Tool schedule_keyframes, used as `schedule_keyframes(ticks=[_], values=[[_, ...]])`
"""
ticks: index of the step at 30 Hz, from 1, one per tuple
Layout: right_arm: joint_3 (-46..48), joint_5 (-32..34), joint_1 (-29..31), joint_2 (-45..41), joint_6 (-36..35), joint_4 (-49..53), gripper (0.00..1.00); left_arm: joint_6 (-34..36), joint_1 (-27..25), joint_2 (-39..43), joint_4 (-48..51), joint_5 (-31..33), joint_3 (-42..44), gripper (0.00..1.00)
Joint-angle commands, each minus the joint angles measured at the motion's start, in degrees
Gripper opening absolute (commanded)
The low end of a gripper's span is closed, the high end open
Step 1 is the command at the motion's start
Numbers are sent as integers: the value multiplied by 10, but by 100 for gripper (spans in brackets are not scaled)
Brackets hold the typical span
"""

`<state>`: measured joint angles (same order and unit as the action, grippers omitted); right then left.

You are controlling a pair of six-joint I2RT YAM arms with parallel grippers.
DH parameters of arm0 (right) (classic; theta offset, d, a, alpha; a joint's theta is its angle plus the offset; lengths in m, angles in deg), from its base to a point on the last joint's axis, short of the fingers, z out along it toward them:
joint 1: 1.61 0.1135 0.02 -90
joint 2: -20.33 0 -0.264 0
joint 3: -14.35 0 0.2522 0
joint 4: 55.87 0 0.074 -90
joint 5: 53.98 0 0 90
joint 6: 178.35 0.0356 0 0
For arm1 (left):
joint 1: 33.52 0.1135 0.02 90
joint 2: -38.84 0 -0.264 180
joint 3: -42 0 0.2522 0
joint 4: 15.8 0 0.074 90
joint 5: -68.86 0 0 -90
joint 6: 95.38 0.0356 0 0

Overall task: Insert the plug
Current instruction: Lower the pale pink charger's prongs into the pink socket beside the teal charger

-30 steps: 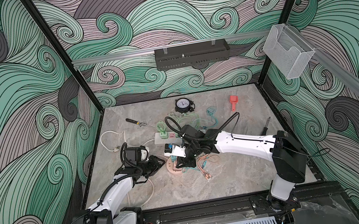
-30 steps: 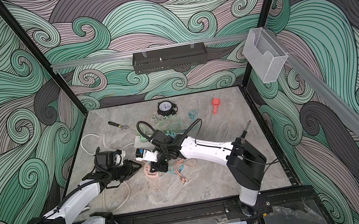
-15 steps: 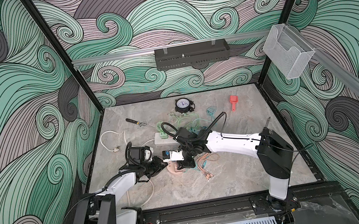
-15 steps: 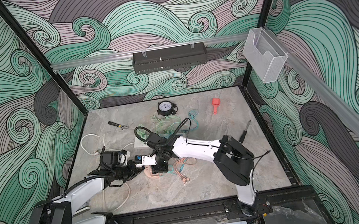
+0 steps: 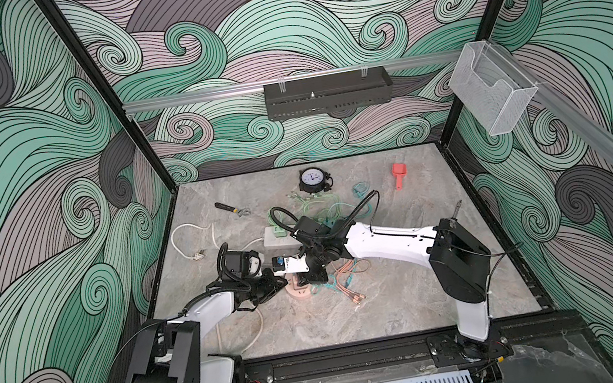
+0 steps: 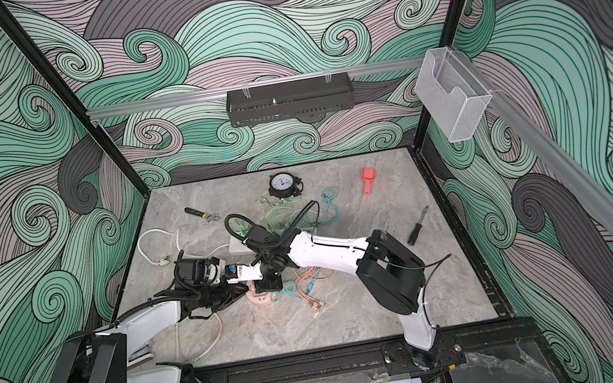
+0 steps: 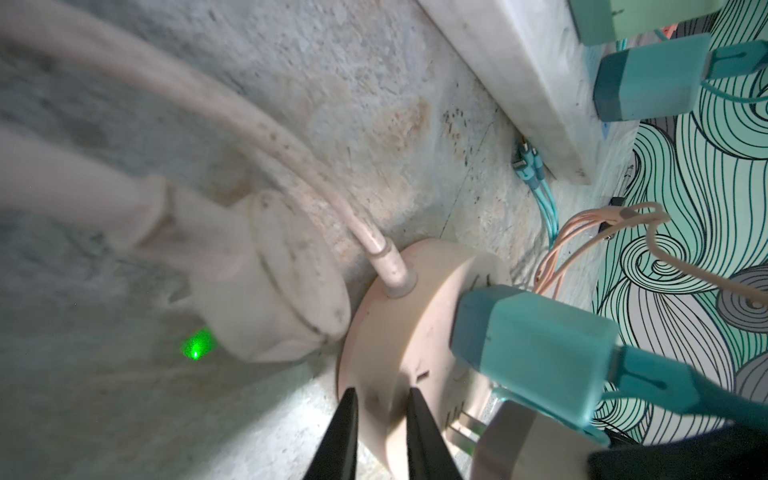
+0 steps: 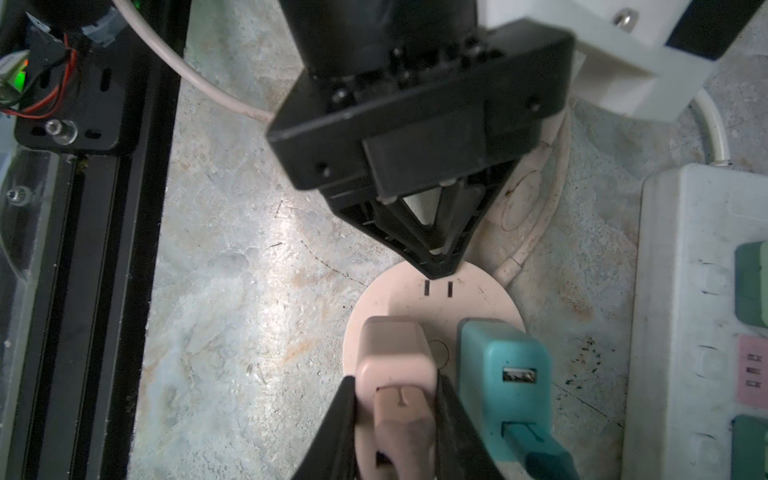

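The pink plug stands on the round socket. The socket lies on the table near the middle, a little to the left and toward the near side. A teal plug sits in the same socket, just beside the pink one. The white power strip lies just on the far side of the socket.

The right gripper is closed on the pink plug, with one finger on each flat side. In the left wrist view, shiny metal prongs show between the plug and the socket. So I think the plug is not pushed all the way in yet.

The left gripper has its fingers pulled almost together. Its tips are at the rim of the round socket. The view there is tight, so I cannot tell if it pinches the rim or only presses on it.

The plug looks like a small block of hard plastic, so it is likely light and stiff. Its sides look smooth, so it could slip if the hold is weak. The two flat sides are the best place to hold it, low on the block. The soft pink cord is a bad place, since it would just bend. The prongs are thin and could bend if the plug goes in crooked, so it should go straight down. The socket is likely light too and may slide on the smooth table, so it needs holding in place.
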<state>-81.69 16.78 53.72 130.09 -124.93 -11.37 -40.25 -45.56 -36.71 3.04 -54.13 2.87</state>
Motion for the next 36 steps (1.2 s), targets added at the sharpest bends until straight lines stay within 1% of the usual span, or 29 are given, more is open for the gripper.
schedule_keyframes(ticks=[1, 10, 15, 20, 24, 36], values=[[-9, 18, 1, 9, -11, 7, 0, 13, -3, -4, 6, 5, -7, 21], [-18, 17, 1, 10, -16, 30, 0, 14, -2, -7, 10, 7, -10, 19], [-21, 27, 1, 7, -17, 45, 0, 15, -3, -6, 13, 10, -10, 19], [-20, 9, 2, 11, -10, 42, 0, 15, -3, -6, 14, 10, -11, 18], [-19, 8, 4, 21, -2, 31, 0, 16, -3, -3, 20, 11, -15, 18], [-18, 22, 6, 22, 5, 21, 0, 15, -2, 3, 24, 14, -15, 18]])
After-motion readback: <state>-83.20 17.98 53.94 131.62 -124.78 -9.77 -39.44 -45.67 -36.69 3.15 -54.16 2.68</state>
